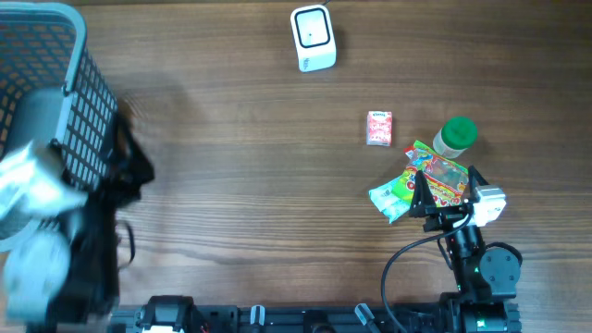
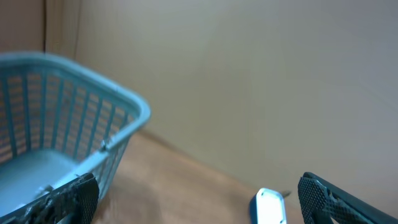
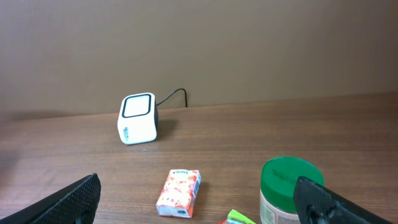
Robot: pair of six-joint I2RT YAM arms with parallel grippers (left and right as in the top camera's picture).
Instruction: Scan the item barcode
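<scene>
Bench [image 1: 240, 185]: brown wood-grain laminate, matte. Scanner [image 1: 313, 37] at 12 o'clock of the overhead view: a white rounded plastic block with a dark-framed face, and a thin black cable [image 3: 174, 96] running off behind it. The items sit together at 4 o'clock. The pink pack [image 1: 379, 128] is a small, soft-cornered rectangle lying flat, its print too small to read. At its 3 o'clock, apart from it, stands an upright green-lidded jar [image 1: 455, 135] with a pale body. The snack pouches [image 1: 435, 176] are glossy, crinkled foil in red, yellow and green, overlapping just at 6 o'clock of the jar. Right end effector [image 1: 449, 191]: black fingers spread wide over the pouches with nothing pinched; I cannot tell whether they touch. Its wrist view cuts the pouches to a sliver at the bottom edge. Basket [image 1: 65, 83] at 10 o'clock: pale blue plastic lattice with a rounded rim, partly out of frame. Left end effector [image 2: 198, 186]: textured black fingers spread to the lower corners of its view and empty. From overhead that arm is a blur beside the basket, and its shape cannot be made out.
</scene>
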